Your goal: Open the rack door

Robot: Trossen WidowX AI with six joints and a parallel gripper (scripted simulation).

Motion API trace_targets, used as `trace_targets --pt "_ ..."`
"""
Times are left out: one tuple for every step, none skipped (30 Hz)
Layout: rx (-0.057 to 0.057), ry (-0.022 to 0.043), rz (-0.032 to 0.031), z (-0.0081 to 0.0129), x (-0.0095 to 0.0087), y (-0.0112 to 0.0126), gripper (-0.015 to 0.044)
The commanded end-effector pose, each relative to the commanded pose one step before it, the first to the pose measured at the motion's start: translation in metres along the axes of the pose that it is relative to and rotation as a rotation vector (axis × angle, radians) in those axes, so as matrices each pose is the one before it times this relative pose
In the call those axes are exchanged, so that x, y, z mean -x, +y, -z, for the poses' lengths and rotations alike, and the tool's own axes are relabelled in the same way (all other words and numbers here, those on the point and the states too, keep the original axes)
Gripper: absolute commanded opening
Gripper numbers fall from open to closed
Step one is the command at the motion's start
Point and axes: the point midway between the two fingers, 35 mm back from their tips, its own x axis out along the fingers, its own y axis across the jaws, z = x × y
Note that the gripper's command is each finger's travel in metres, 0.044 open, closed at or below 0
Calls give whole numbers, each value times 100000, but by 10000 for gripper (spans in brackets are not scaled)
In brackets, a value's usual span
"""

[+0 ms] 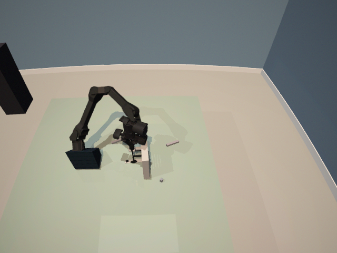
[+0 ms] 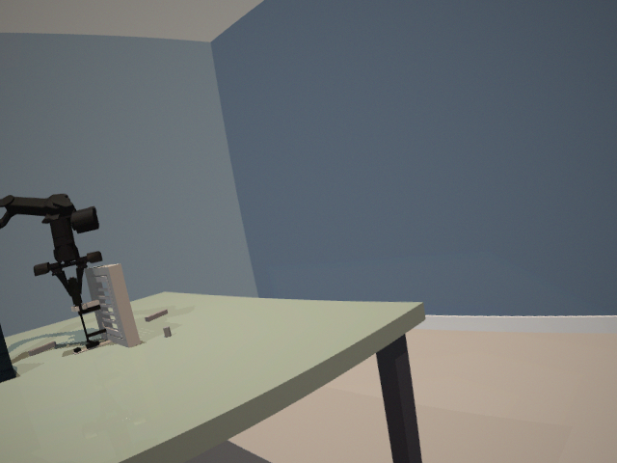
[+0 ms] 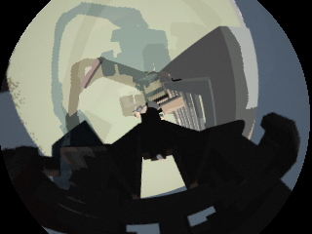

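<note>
And the black fingers (image 1: 131, 146) (image 2: 75, 299) are clamped on the slim black upright handle (image 1: 132, 155) (image 2: 83, 323), right up at its upper part! The handle stands on the arm's side of the pale, slatted upright rack (image 1: 146, 163) (image 2: 124, 309) (image 3: 210, 97), black rods reaching across between them. How far it is turned, I can't tell. Above, the black jointed arm (image 1: 118, 100) (image 2: 35, 204) bends down from a dark blue block (image 1: 84, 159) (image 2: 6, 361) near the left edge of the pale green counter (image 1: 190, 204) (image 2: 299, 343) (image 3: 34, 73), as the top view has it. One dull pink bar (image 1: 116, 141) (image 2: 41, 348) (image 3: 93, 73) lies between block and rack; a second mauve bar (image 1: 172, 143) (image 2: 156, 315) lies past the rack, towards the right edge. And there's a small grey cube (image 1: 161, 179) (image 2: 167, 331), near the rack's end!
</note>
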Motion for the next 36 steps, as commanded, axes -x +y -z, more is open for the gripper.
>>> trace_targets --pt "17173 -126 91 11 -54 -18 18" --pt "4923 -6 -5 -1 -1 1 18" --pt "4924 -6 -5 -1 -1 1 18" --pt "4924 -6 -5 -1 -1 1 18" --pt "4924 -6 -4 -1 -1 1 18" --pt "4925 -7 -4 -1 -1 1 18" --pt "4925 -7 -3 -1 -1 1 18" --pt "4925 -7 -3 -1 -1 1 18" --pt "4925 -7 -3 -2 -1 1 18" --pt "4923 -7 -2 -2 -1 1 18" --pt "4045 -6 -2 -1 -1 0 18" --pt "2427 -4 -1 -1 0 0 18" --pt "809 -1 0 0 0 0 18" --pt "0 0 0 0 0 0 18" --pt "0 0 0 0 0 0 18" --pt "0 0 0 0 0 0 18" --pt "0 0 0 0 0 0 18" --pt "0 0 0 0 0 0 18" --pt "0 0 0 0 0 0 18" --pt "0 0 0 0 0 0 18" --pt "0 0 0 0 0 0 18" --pt "0 0 0 0 0 0 18" --pt "0 0 0 0 0 0 18" --pt "0 0 0 0 0 0 18" --pt "0 0 0 0 0 0 18" --pt "0 0 0 0 0 0 18" --pt "0 0 0 0 0 0 18" --pt "0 0 0 0 0 0 18" --pt "0 0 0 0 0 0 18" --pt "0 0 0 0 0 0 18" --pt "0 0 0 0 0 0 18" --pt "0 0 0 0 0 0 18" --pt "0 0 0 0 0 0 44" --pt "0 0 0 0 0 0 71" --pt "0 0 0 0 0 0 97" --pt "0 0 0 0 0 0 123"
